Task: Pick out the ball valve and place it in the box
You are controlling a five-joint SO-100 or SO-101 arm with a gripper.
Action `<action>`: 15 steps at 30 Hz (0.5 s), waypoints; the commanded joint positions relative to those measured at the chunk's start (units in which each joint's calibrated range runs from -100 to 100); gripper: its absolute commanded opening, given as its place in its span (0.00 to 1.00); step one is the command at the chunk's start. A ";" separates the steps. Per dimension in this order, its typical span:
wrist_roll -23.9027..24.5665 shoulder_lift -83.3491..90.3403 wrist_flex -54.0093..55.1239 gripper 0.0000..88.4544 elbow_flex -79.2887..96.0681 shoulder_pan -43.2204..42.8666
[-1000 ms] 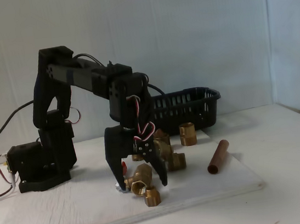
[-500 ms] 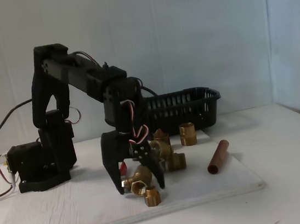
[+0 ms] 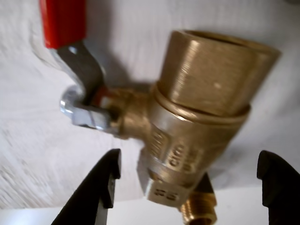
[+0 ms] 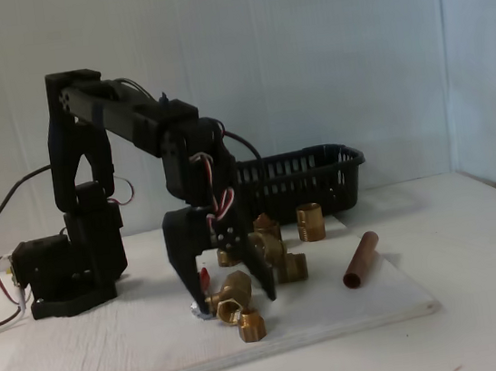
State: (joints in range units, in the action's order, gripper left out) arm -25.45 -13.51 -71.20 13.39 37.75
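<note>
The ball valve (image 3: pixel 197 108) is brass with a red lever handle (image 3: pixel 61 21) and lies on the white board, seen close up in the wrist view. My gripper (image 3: pixel 187 159) is open, its black fingers (image 3: pixel 96 192) standing on either side of the valve body without pressing it. In the fixed view the gripper (image 4: pixel 231 303) points down astride the valve (image 4: pixel 232 293) near the board's front. The box (image 4: pixel 306 178), a black slotted basket, stands behind and to the right.
A small brass fitting (image 4: pixel 251 325) lies just in front of the valve and shows under it (image 3: pixel 199 211) in the wrist view. More brass fittings (image 4: pixel 280 253) cluster behind, one standing upright (image 4: pixel 310 221). A copper-brown pipe (image 4: pixel 360 259) lies to the right. The arm's base (image 4: pixel 63 274) is at left.
The upper arm has leaned back to the left and the wrist has shifted left with it. The open fingers stay astride the valve, which has not moved.
</note>
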 commanded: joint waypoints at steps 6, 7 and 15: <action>0.45 2.70 1.50 0.35 0.87 -0.34; 0.45 2.70 1.76 0.35 1.41 -0.34; 0.45 2.62 5.29 0.35 5.47 -0.34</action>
State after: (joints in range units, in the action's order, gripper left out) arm -25.39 -13.34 -66.81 19.02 37.75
